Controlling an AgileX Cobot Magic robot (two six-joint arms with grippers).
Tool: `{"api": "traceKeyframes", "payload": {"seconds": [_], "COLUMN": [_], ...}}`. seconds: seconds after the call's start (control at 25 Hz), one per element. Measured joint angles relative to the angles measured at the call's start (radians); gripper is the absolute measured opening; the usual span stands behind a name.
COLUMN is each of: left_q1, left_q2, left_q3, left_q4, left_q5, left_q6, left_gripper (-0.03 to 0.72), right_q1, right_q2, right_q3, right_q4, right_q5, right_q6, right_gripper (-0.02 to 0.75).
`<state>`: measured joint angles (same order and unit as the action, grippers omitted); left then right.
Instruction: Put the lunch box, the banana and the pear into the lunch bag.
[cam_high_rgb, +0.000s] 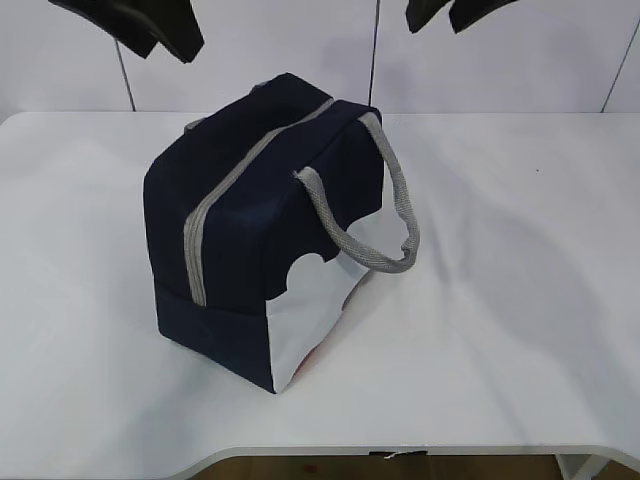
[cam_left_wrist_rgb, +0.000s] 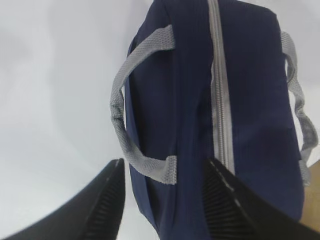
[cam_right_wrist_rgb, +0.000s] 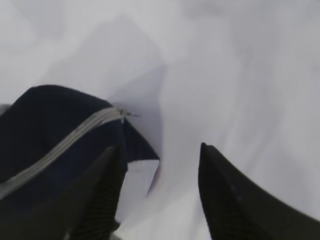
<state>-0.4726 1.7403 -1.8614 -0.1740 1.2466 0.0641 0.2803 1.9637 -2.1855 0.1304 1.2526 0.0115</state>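
Note:
The navy lunch bag (cam_high_rgb: 260, 200) stands on the white table with its grey zipper (cam_high_rgb: 215, 200) shut along the top. A grey handle (cam_high_rgb: 392, 215) hangs over its white side panel. The lunch box, the banana and the pear are out of view. My left gripper (cam_high_rgb: 170, 50) hangs high above the bag's back left, open and empty. In the left wrist view that gripper (cam_left_wrist_rgb: 166, 161) looks down on the lunch bag (cam_left_wrist_rgb: 190, 100) and zipper (cam_left_wrist_rgb: 220, 100). My right gripper (cam_high_rgb: 437, 25) is raised at the back right, open; in its wrist view the gripper (cam_right_wrist_rgb: 159, 146) hovers over the lunch bag's end (cam_right_wrist_rgb: 45, 125).
The white table (cam_high_rgb: 520, 300) spreads on both sides of the bag. Its front edge (cam_high_rgb: 400, 455) curves inward near the bottom of the exterior view. A pale panelled wall (cam_high_rgb: 300, 40) rises behind the table.

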Motion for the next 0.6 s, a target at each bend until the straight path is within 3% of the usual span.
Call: {"api": "traceKeyframes", "payload": {"seconds": [0.6], "left_q1": [0.000], "left_q2": [-0.295], "left_q3": [0.199], "left_q4": [0.069], "left_q5": [0.006], "left_q6": [-0.006], "left_gripper": [0.350], "right_q1": [0.000], "right_q2": [-0.566], "right_q3": [0.657], "right_q4": [0.006], "right_q5": [0.002], "right_q6": [-0.054], "right_gripper": [0.407]}}
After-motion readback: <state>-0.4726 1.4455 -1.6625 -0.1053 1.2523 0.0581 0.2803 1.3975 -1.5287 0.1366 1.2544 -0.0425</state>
